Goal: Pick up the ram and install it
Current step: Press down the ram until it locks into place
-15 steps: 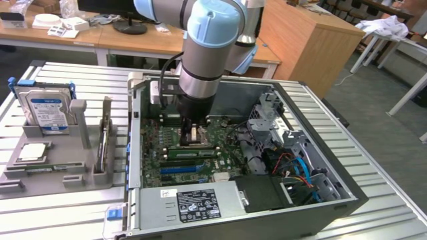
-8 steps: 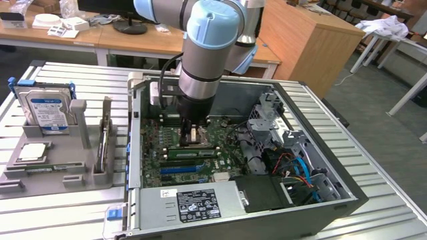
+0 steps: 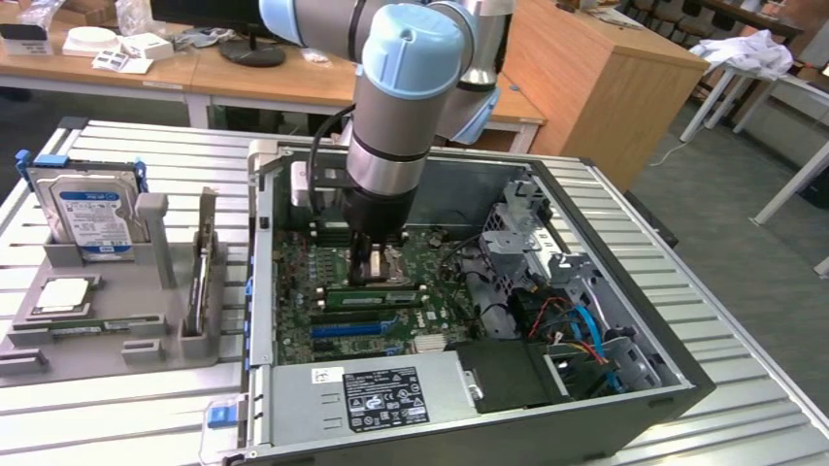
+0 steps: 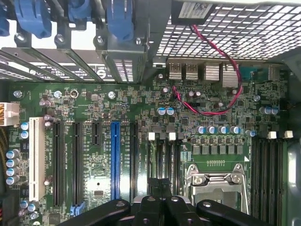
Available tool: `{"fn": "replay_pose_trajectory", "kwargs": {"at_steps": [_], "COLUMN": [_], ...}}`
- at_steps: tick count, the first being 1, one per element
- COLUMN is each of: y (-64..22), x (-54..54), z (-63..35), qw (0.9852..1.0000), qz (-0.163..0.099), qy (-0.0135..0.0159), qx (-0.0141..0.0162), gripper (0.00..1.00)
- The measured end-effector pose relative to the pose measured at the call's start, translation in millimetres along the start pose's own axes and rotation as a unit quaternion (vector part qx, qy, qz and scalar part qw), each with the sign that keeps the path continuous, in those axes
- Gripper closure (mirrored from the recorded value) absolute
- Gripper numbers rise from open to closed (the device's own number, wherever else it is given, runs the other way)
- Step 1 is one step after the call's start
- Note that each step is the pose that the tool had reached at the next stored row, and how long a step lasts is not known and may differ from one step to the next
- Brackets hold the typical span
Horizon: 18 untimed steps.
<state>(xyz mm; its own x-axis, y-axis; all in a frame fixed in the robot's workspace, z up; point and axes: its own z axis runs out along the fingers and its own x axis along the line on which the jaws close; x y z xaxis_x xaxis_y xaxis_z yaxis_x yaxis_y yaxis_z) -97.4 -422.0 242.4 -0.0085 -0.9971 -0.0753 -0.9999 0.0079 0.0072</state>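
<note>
A green ram stick (image 3: 369, 297) stands on edge in a motherboard slot inside the open computer case (image 3: 647, 388), between the blue expansion slot (image 3: 344, 328) and the CPU socket (image 3: 392, 269). My gripper (image 3: 373, 260) reaches down into the case just above that area. In the wrist view its black fingers (image 4: 146, 209) meet over the slots with white clips (image 4: 162, 155), and the gripper (image 4: 160, 202) is shut. No object is visible between the fingers. The blue expansion slot (image 4: 115, 160) lies beside them, and the CPU socket (image 4: 216, 183) lies on the other side.
On the exterior view's left a grey fixture (image 3: 116, 345) holds a hard drive (image 3: 88, 209), a CPU chip (image 3: 65, 294) and another green stick (image 3: 81, 331). The case holds a power supply (image 3: 376, 393), a drive cage (image 3: 531, 233) and cables (image 3: 577, 330). Black memory slots (image 4: 268, 174) lie past the socket.
</note>
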Motion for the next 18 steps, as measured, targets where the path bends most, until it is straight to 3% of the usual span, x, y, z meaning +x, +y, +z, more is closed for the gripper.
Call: {"fn": "replay_pose_trajectory", "kwargs": {"at_steps": [18], "y": [-0.1], "x": [0.7], "z": [8.2], "qw": [1.0000], "qz": [0.000], "qy": [0.0001], "qx": [0.0000], "gripper": [0.89]}}
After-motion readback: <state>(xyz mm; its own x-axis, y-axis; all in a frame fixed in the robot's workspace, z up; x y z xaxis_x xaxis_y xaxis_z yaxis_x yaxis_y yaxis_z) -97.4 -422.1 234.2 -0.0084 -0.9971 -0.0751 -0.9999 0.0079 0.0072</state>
